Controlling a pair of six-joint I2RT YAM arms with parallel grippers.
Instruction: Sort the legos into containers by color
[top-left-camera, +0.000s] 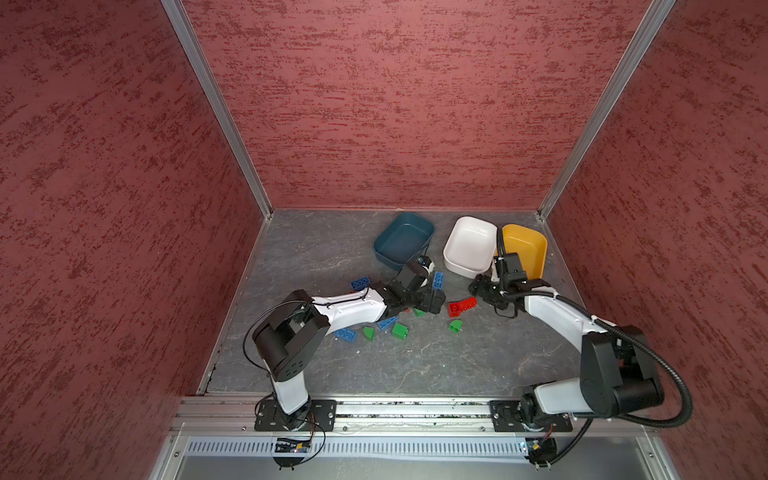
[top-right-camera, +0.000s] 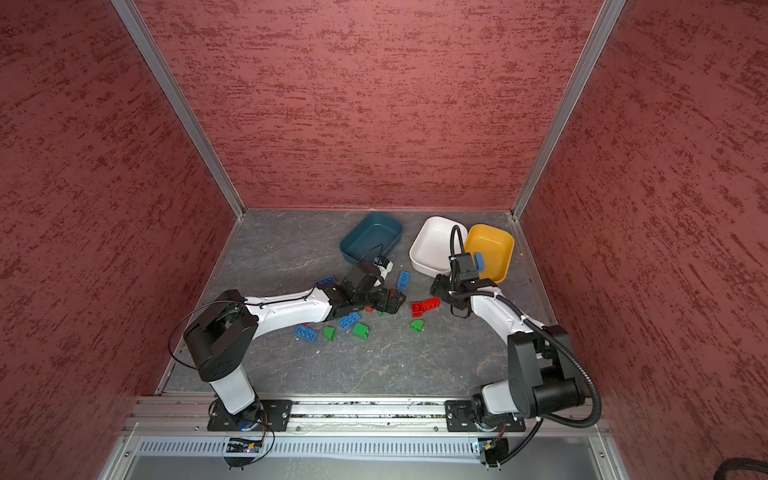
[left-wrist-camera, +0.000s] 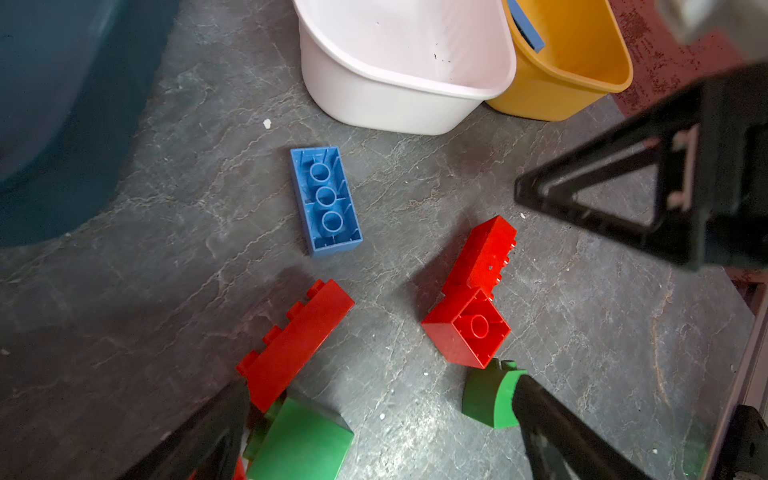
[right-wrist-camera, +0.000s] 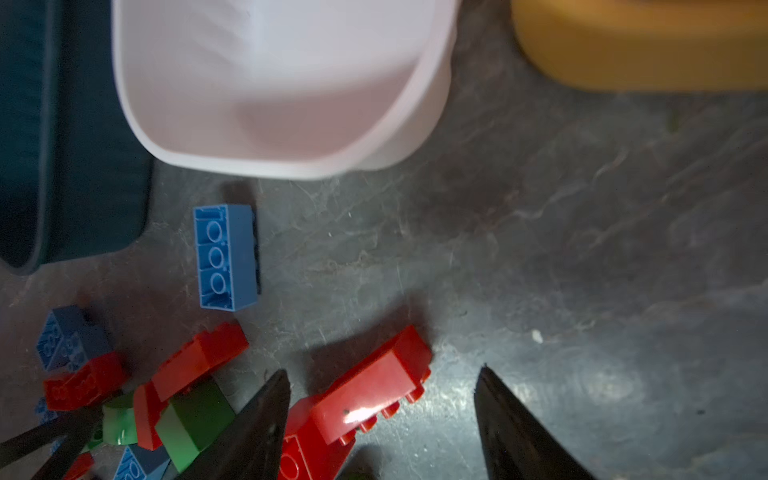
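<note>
My left gripper (left-wrist-camera: 382, 382) gapes wide and empty over the middle of the veined, slate-like worktop (top-left-camera: 415, 365). My right gripper (right-wrist-camera: 384, 371) has its tapered black fingers parted too, clamping nothing, above a glossy red brick (right-wrist-camera: 374, 382) lying on its side. The legos (top-left-camera: 399, 330) are scattered mid-worktop: chunky, studded plastic. Among them an upturned blue brick (left-wrist-camera: 326, 199) shows its hollow, tubed underside. Near the back edge sit three smooth, round-cornered tubs: the teal tub (top-left-camera: 405, 239), then the white tub (top-left-camera: 471, 243) just beside the mustard tub (top-left-camera: 525, 249) towards the back right corner. A blue piece (left-wrist-camera: 525, 25) leans inside the mustard one.
</note>
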